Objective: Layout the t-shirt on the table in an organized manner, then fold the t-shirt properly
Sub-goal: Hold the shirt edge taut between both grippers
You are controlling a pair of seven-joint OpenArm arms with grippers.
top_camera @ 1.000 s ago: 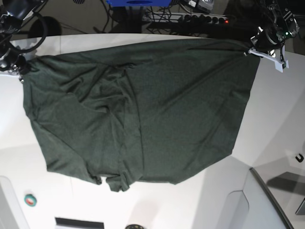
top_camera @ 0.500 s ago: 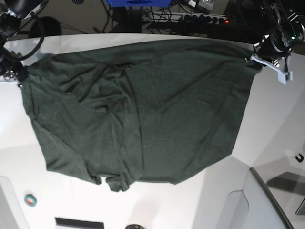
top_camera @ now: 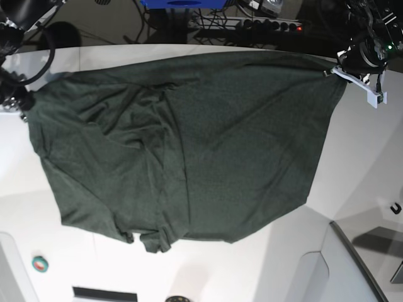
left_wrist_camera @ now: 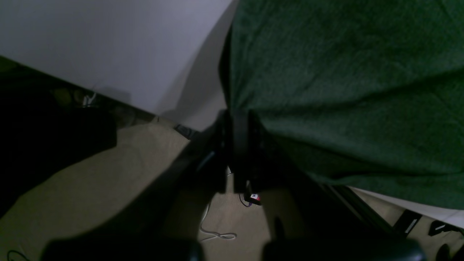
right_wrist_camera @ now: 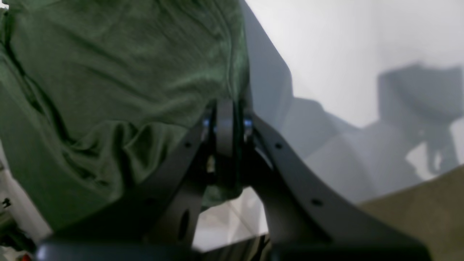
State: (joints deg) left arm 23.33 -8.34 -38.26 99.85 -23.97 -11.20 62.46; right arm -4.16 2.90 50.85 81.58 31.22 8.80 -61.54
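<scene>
Left gripper [left_wrist_camera: 237, 119] and right gripper [right_wrist_camera: 224, 119] each pinch a shirt [top_camera: 182, 145] corner, cloth taut over table [top_camera: 352, 163]; overpull risks slip; left-side wrinkles may stay.

Over the last second both arms have drawn apart in the base view. The left gripper [top_camera: 338, 67], pinched on one top corner of the t-shirt [top_camera: 189, 145], has shifted outward and a little up, carrying that corner with its fingertips. The right gripper [top_camera: 24, 100], clamped on the opposite corner, has moved outward and slightly up. Between the two sets of fingers, the shirt's far edge now runs tauter and straighter, with shallower folds near the right gripper's fingers.
</scene>
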